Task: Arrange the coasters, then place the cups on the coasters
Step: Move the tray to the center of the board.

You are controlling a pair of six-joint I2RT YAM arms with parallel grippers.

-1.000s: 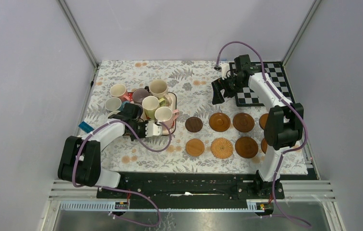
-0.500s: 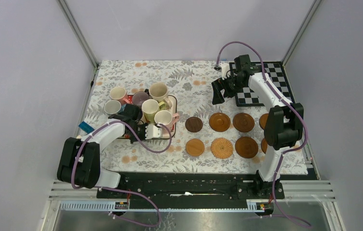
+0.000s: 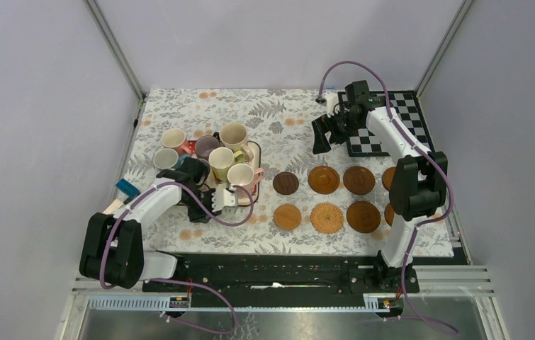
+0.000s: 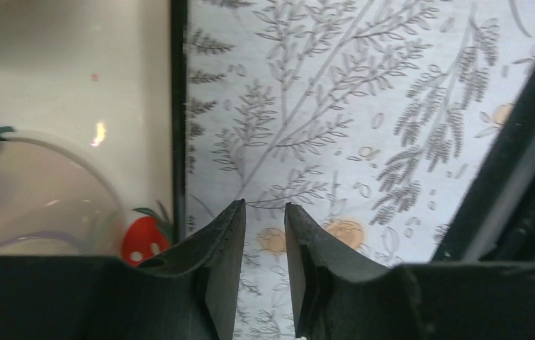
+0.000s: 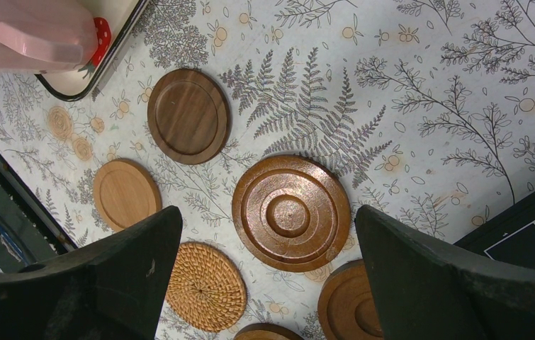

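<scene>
On the counter (image 3: 264, 117), left half, at least seven cups are crowding on and around the strawberry tray (image 3: 256, 151), among them: cream cup (image 3: 174, 136) and pale cup (image 3: 166, 156) at the left, purple cup (image 3: 206, 145) and tall cream cup (image 3: 234, 132) farther back, green cup (image 3: 221, 156) in the middle, pink cup (image 3: 240, 173) at the near right corner.

Left jaws are hovering just off the middle of the tray's near edge, left of the pink cup. In the left wrist view they are standing a narrow gap apart, gripping nothing, over the leaf-print cloth (image 4: 363, 106) just beside the tray's black rim. Can't tell if the tips are touching the cloth.

Right of the tray, coasters are lying flat in two rows:
- Far row: dark coaster (image 3: 285, 183), ringed coaster (image 3: 323, 179), brown coaster (image 3: 358, 180).
- Near row: tan coaster (image 3: 287, 217), woven coaster (image 3: 327, 217), another brown one.

Two more are showing partly behind the right arm (image 3: 413, 184). No cup is on a coaster yet.

Right jaws are hanging wide apart, holding nothing, raised at the far right beside the checkerboard mat (image 3: 409, 113), with the ringed coaster below between them in the wrist view.
</scene>
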